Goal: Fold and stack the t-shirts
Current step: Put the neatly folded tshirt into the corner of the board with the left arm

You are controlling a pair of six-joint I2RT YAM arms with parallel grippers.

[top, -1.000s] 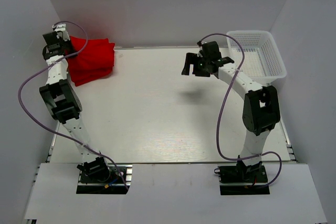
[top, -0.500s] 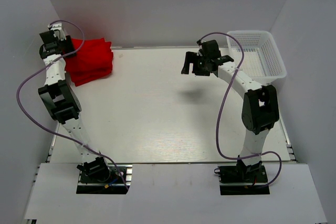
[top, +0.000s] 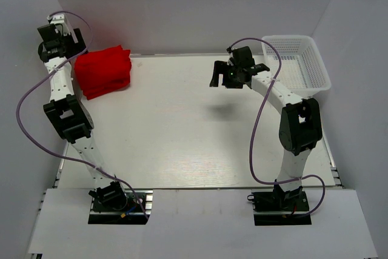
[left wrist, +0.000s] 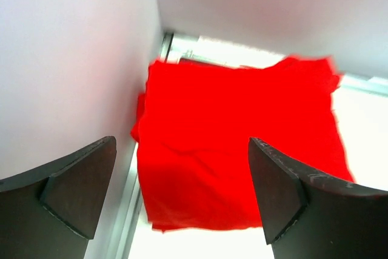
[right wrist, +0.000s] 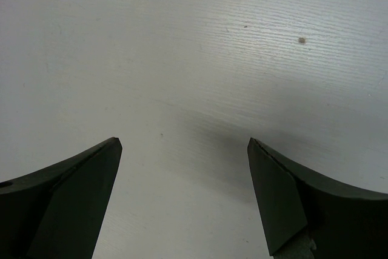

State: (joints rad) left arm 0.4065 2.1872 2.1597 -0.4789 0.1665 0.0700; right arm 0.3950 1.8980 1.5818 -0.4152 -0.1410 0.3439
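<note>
Folded red t-shirts [top: 104, 72] are stacked at the far left corner of the table [top: 182, 131]. The left gripper [left wrist: 182, 142] is held above them, spread wide and empty. The right gripper [right wrist: 185, 142] is poised over bare tabletop, likewise spread and empty.

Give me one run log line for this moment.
left gripper: open, clear of t-shirts | right gripper: open, over table | t-shirts: folded stack, far-left corner

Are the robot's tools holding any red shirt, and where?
Nothing is held. The left tool is open, clear of the t-shirts; the right tool is open over the table.
</note>
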